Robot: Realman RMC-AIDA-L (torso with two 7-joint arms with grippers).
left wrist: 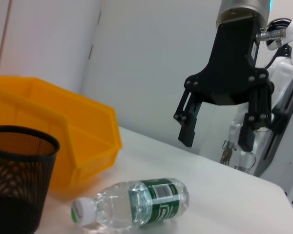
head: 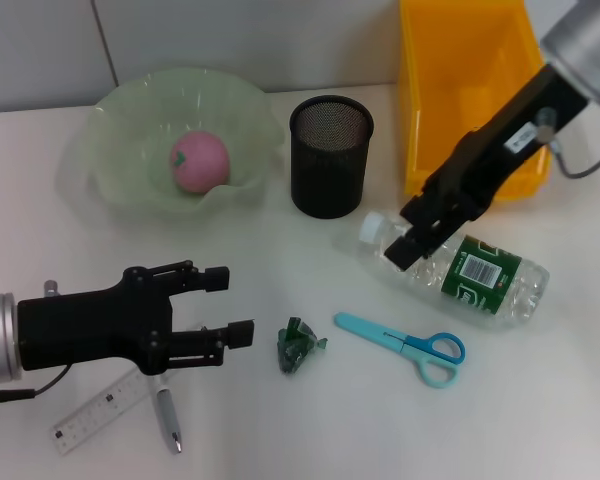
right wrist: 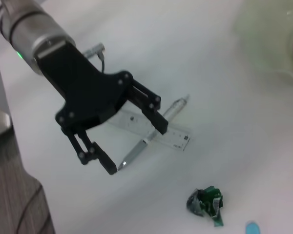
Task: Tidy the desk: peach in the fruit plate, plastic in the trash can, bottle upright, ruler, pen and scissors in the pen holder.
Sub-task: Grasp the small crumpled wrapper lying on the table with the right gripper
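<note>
The pink peach (head: 199,160) lies in the pale green fruit plate (head: 130,120). A clear bottle (head: 460,270) with a green label lies on its side in front of the yellow trash can (head: 470,80). My right gripper (head: 408,233) hangs open well above the bottle's neck end, and the left wrist view shows this gripper (left wrist: 217,139) clear of the bottle (left wrist: 136,202). My left gripper (head: 228,306) is open, low over the table, left of the crumpled green plastic (head: 298,345). Under that arm lie the ruler (head: 100,410) and pen (head: 167,415). Blue scissors (head: 405,345) rest near the bottle.
The black mesh pen holder (head: 330,155) stands upright between the plate and the trash can. In the right wrist view the pen (right wrist: 176,108) crosses over the ruler (right wrist: 178,140) beneath the left gripper (right wrist: 134,146). A grey wall runs behind the table.
</note>
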